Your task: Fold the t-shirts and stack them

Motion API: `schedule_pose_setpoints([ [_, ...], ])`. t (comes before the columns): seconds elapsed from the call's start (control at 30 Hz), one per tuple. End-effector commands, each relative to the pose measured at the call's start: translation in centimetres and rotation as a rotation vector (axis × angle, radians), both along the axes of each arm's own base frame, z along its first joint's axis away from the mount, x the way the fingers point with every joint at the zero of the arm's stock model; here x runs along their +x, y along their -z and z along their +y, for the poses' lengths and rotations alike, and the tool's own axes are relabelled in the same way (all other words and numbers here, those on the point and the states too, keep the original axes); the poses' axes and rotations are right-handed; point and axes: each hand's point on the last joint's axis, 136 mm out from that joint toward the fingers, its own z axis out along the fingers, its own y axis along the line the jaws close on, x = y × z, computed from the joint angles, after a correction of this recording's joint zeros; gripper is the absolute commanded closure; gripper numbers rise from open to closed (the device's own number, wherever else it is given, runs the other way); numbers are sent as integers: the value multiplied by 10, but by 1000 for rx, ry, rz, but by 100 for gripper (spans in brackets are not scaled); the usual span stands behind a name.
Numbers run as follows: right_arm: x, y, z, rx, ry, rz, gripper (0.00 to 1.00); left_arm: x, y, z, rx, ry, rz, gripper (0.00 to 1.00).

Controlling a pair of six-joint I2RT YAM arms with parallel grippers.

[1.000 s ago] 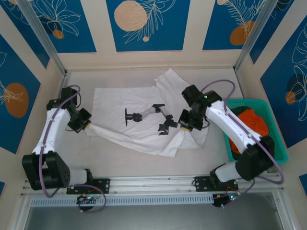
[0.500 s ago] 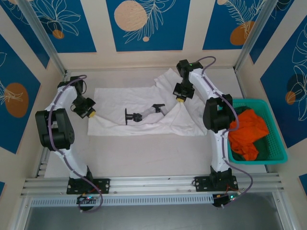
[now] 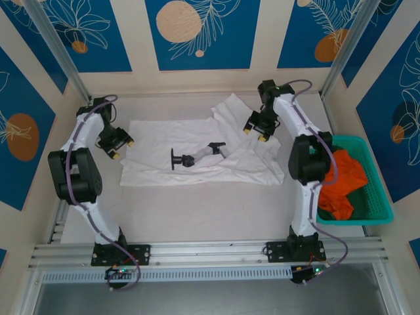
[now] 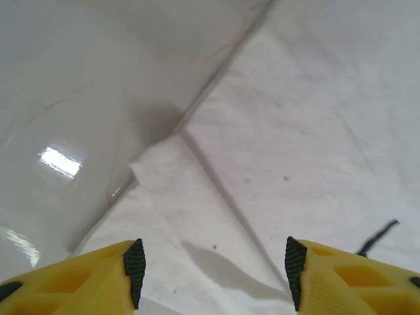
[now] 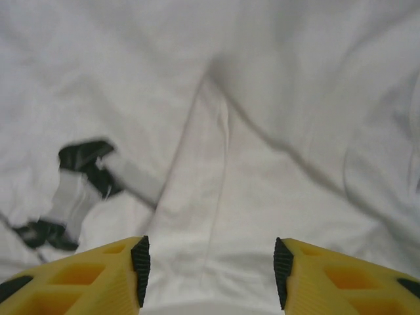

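Note:
A plain white t-shirt (image 3: 164,134) lies spread across the far half of the table, its near part folded back over it, with a black and grey print (image 3: 197,155) showing at the middle. My left gripper (image 3: 122,147) hovers open over the shirt's left edge; the left wrist view shows the white cloth (image 4: 315,131) and a folded corner between the yellow fingers (image 4: 98,279). My right gripper (image 3: 255,133) stands open over the shirt's right part, with cloth (image 5: 295,98) and the print (image 5: 79,190) below it. An orange t-shirt (image 3: 341,180) lies bunched over a dark green one (image 3: 352,207).
The orange and green shirts sit in a teal lattice basket (image 3: 341,140) at the right edge. Bare table (image 3: 197,210) stretches from the shirt's near edge to the arm bases. Walls enclose the left, back and right sides.
Both grippers carried the shirt's near edge to the far side, folding it over, then let go. They now stand open and a little further apart; the cloth lies flat.

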Motion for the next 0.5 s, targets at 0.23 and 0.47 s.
schedule_pose_setpoints([
  [0.23, -139, 31, 2, 143, 62, 29, 65, -98, 28, -82, -75, 137, -39, 71],
  [0.47, -138, 64, -21, 6, 112, 80, 65, -102, 61, -77, -54, 104, 18, 43],
])
